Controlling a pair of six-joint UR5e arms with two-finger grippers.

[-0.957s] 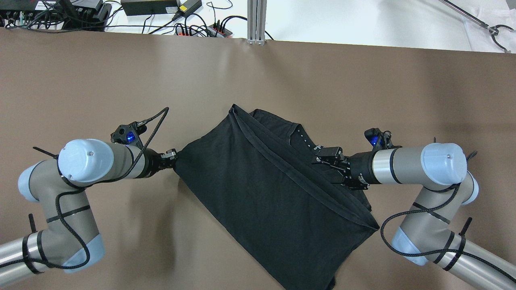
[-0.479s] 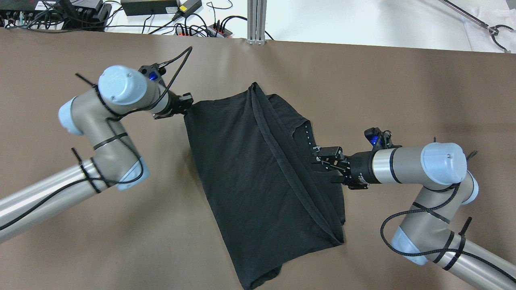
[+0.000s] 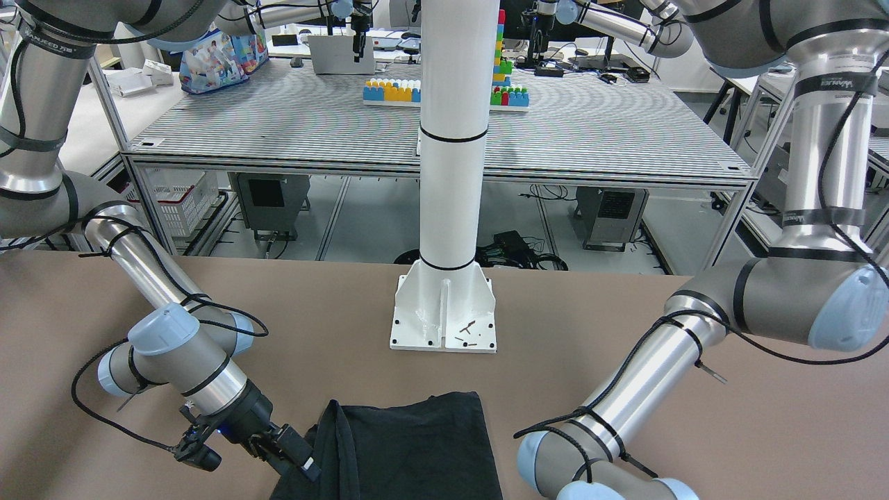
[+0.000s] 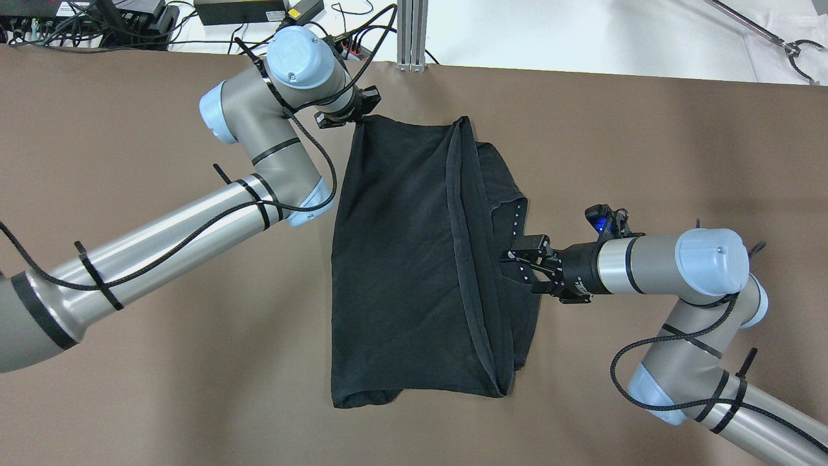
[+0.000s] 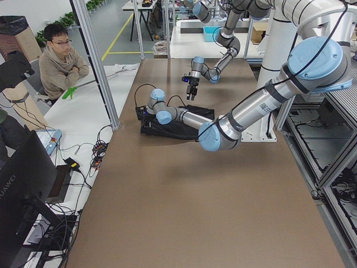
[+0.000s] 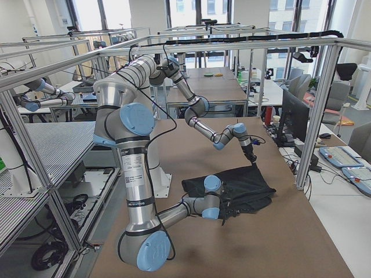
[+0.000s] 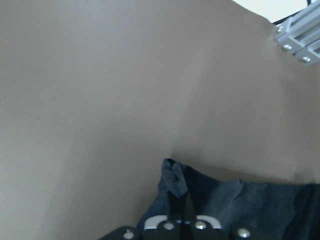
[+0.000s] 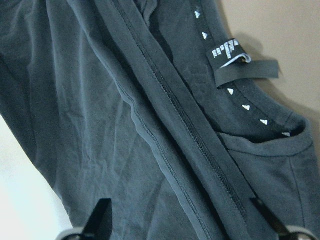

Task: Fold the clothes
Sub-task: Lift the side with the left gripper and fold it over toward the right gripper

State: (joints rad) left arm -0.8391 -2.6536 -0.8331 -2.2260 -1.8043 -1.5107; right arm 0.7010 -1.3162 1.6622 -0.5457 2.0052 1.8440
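Observation:
A black T-shirt (image 4: 414, 259) lies partly folded on the brown table (image 4: 129, 162), its collar and label (image 8: 240, 67) toward my right arm. My left gripper (image 4: 358, 118) is shut on a far corner of the shirt (image 7: 175, 180), near the table's far edge, and the cloth is drawn taut from it. My right gripper (image 4: 517, 262) is open, low over the collar-side edge of the shirt. Its fingers (image 8: 100, 220) stand wide apart with cloth below and hold nothing. The shirt also shows in the front-facing view (image 3: 410, 444).
An aluminium post (image 4: 411, 35) stands at the table's far edge, right by my left gripper. Cables and power supplies (image 4: 239, 13) lie beyond it. The white column base (image 3: 444, 312) sits at the robot's side. An operator (image 5: 58, 56) sits past the far edge.
My left gripper has swung the shirt corner away from the robot and to the right, toward the far edge. The shirt has turned. My right gripper has stayed put.

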